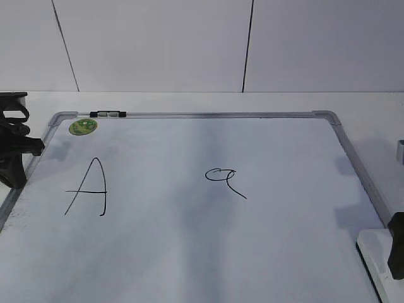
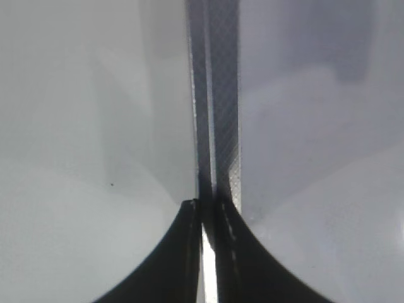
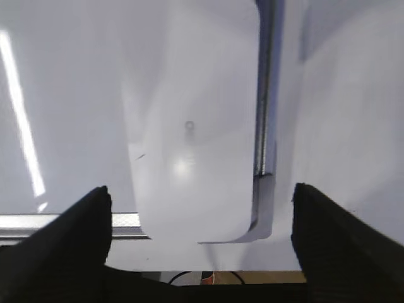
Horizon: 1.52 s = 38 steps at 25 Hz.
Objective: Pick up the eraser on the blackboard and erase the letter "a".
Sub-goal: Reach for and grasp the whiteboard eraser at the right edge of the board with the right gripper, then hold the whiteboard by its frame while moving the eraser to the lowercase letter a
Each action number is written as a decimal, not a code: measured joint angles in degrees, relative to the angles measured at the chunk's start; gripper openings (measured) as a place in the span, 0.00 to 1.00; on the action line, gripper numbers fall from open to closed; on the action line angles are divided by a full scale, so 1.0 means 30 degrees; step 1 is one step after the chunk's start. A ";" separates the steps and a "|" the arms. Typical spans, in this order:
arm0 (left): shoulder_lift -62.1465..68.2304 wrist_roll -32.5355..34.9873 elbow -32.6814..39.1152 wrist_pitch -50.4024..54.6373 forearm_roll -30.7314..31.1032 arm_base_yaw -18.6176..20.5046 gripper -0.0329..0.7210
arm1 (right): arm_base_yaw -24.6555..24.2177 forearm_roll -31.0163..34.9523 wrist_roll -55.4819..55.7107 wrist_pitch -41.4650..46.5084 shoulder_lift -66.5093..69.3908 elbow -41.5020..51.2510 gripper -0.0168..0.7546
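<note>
The blackboard (image 1: 208, 115) is a white board with a silver-grey frame, lying flat. The small black letter "a" (image 1: 224, 178) is drawn near its middle. The white eraser (image 3: 196, 139) lies on the board's near right corner, and its edge shows in the exterior view (image 1: 375, 252). My right gripper (image 3: 201, 192) is open, one finger on each side of the eraser's near end and not touching it; it also shows in the exterior view (image 1: 396, 246). My left gripper (image 2: 208, 211) is shut and empty over the board's left frame (image 2: 218, 95), at the left in the exterior view (image 1: 12, 158).
A large capital "A" (image 1: 88, 187) is drawn on the board's left part. A round green sticker (image 1: 83, 126) sits in the far left corner, and a small black-and-white clip (image 1: 107, 114) sits on the far frame. The table's front edge (image 3: 208, 276) lies just below the eraser.
</note>
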 joint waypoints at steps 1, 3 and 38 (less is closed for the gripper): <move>0.0000 0.0000 0.0000 0.0000 0.0000 0.0000 0.07 | 0.0000 -0.0116 0.0135 -0.0095 0.0140 0.0000 0.91; 0.0000 0.0000 0.0000 -0.0037 0.0000 0.0000 0.07 | 0.0000 -0.0166 0.0253 -0.0466 0.0360 0.0000 0.91; 0.0000 0.0000 0.0000 -0.0307 -0.0065 0.0000 0.07 | 0.1064 -0.0928 0.1369 -0.2485 0.4378 -0.0153 0.90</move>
